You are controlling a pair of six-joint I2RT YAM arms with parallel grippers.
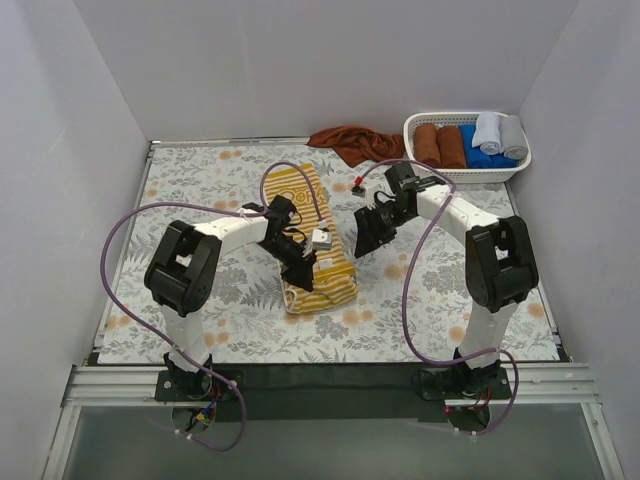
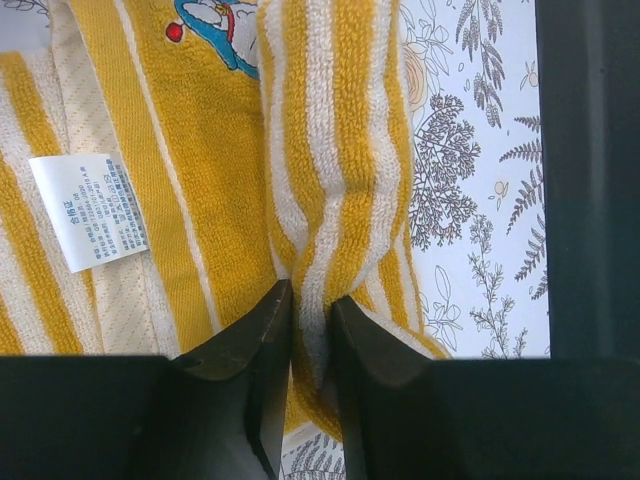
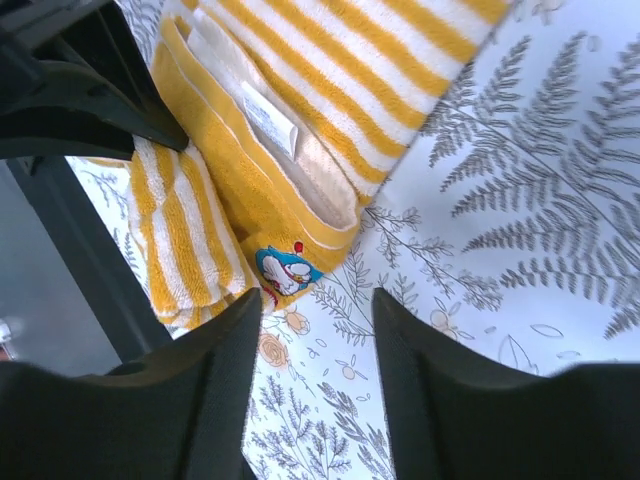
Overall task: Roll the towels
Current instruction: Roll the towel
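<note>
Pinching a fold of half-rolled yellow striped towel, left fingers, right fingers spread

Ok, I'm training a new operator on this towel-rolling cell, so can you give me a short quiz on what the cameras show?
1. True or false: the right gripper is holding a corner of the yellow striped towel.
2. Where does the rust-brown towel lie? A: crumpled on the table beside the white basket. B: inside the basket. C: draped over the left arm.
3. What is pinched in the left gripper?

Key:
1. False. Its jaws stand open over the table, with nothing between them.
2. A.
3. A fold of the yellow striped towel at its rolled end.
</note>
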